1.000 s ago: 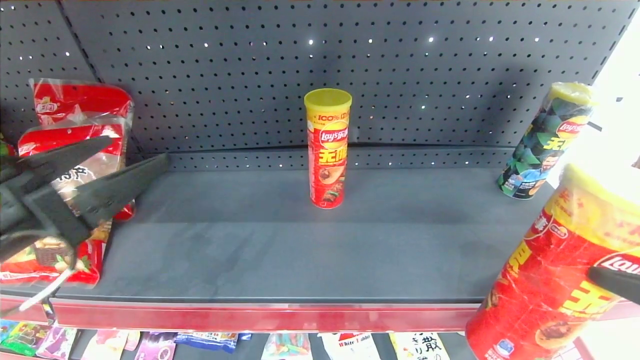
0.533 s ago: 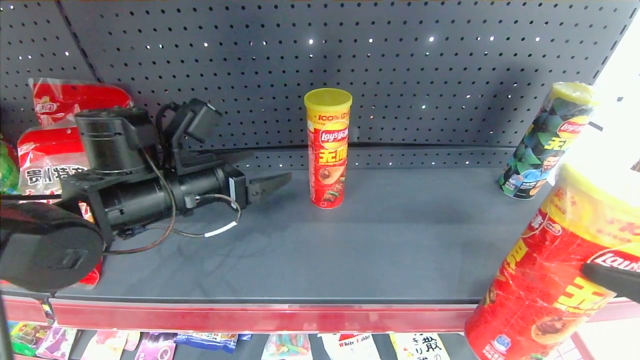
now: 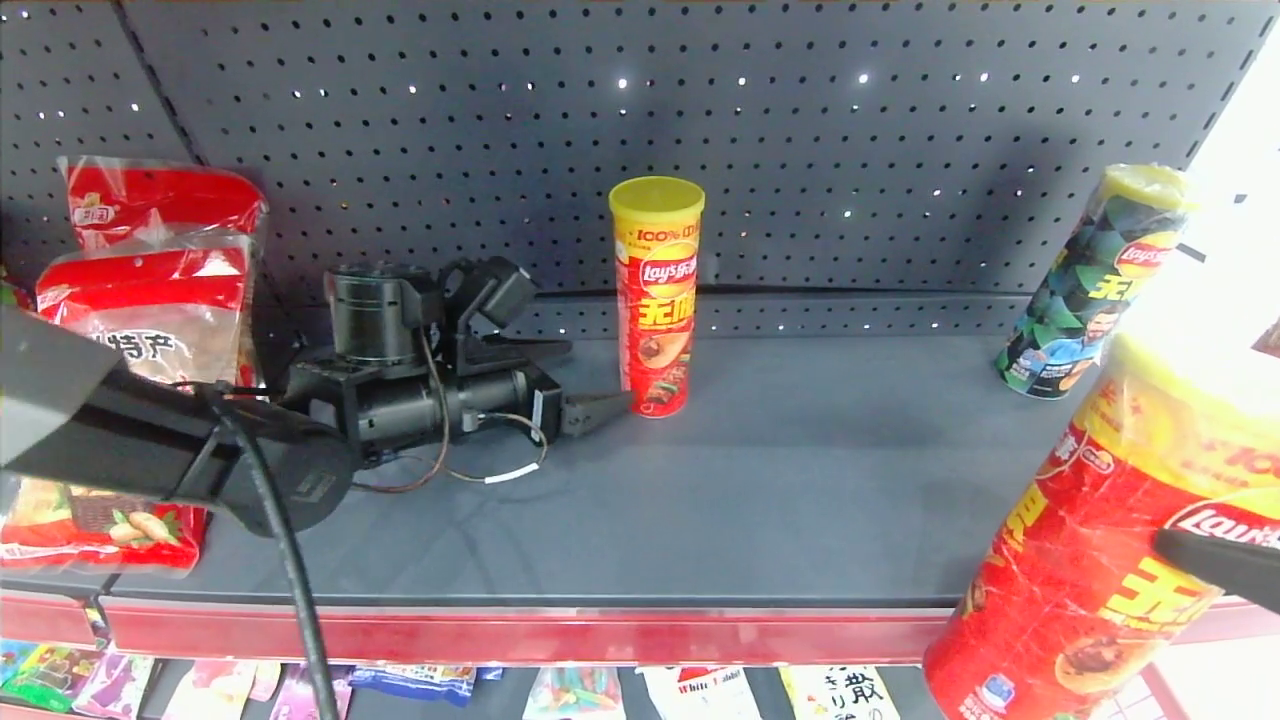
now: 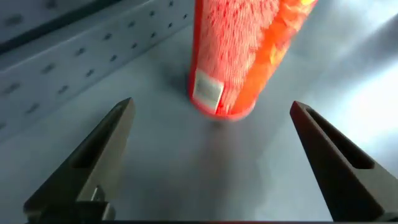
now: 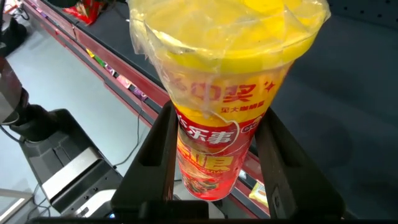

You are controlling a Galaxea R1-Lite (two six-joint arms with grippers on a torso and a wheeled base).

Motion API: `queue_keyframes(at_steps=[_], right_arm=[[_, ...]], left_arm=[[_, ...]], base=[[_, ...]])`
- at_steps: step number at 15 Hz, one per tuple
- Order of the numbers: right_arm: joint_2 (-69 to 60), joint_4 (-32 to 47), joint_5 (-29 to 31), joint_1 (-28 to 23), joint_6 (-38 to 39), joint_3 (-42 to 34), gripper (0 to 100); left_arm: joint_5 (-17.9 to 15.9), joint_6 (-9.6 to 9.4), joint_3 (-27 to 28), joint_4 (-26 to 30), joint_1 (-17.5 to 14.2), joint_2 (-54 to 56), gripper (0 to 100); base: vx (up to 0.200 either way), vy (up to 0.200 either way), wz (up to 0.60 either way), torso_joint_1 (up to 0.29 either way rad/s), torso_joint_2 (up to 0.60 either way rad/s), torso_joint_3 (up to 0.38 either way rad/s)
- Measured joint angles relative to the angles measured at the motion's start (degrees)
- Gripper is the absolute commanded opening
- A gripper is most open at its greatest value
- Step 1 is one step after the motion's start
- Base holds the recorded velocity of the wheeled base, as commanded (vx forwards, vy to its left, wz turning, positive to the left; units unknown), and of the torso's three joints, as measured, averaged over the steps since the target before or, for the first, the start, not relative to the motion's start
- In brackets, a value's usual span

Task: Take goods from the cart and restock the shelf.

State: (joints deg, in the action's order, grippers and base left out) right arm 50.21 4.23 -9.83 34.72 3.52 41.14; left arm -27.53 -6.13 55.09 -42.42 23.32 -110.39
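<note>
Grey steel makes up the shelf, with a pegboard back and a red rail along its near edge. Most of the deck between the goods is bare.

Biggest to the eye is the held tube of crisps, red with a yellow lid. It hangs at the near right, out in front of the rail and not yet over the deck. The right gripper is clamped on its waist, one finger on each side. The film wrap looks slick to me, so the tube could slip in that grip. A low swing inward might also catch it on the rail.

The left arm lies low across the left half of the deck. The left gripper has its fingers spread wide, their tips just beside the foot of the standing tube. From the wrist, that tube sits ahead of the gap between the fingers, a little off centre.

That is the risk I would watch. The tube is tall and narrow, and a finger touching one side first would likely tip it or push it against the back panel.

Red snack bags are stacked at the far left, close behind the arm, and the elbow could drag them.

At the far right a dark tube stands upright, so a nudge from the incoming tube may knock it over.
</note>
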Motion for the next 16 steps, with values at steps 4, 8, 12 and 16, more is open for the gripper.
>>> queue_keyframes(at_steps=[4,8,12,16], right_arm=[[0.0,0.0,0.01,-0.02,0.04,-0.27,0],[0.22,0.0,0.06,-0.02,0.02,-0.18,0],[0.28,-0.02,0.09,-0.02,0.0,-0.27,0],[0.28,0.0,0.06,-0.02,0.0,-0.4,0]], left_arm=[[0.27,0.0,7.8,-0.6,4.16,-7.28,100],[0.46,0.04,10.92,-0.82,5.28,-10.89,100],[2.16,0.09,11.64,-0.84,5.12,-11.58,0],[2.32,0.04,11.36,-0.77,4.44,-11.11,0]], base=[[0.0,0.0,0.0,0.0,0.0,0.0],[0.0,0.0,0.0,0.0,0.0,0.0],[0.0,0.0,0.0,0.0,0.0,0.0],[0.0,0.0,0.0,0.0,0.0,0.0]])
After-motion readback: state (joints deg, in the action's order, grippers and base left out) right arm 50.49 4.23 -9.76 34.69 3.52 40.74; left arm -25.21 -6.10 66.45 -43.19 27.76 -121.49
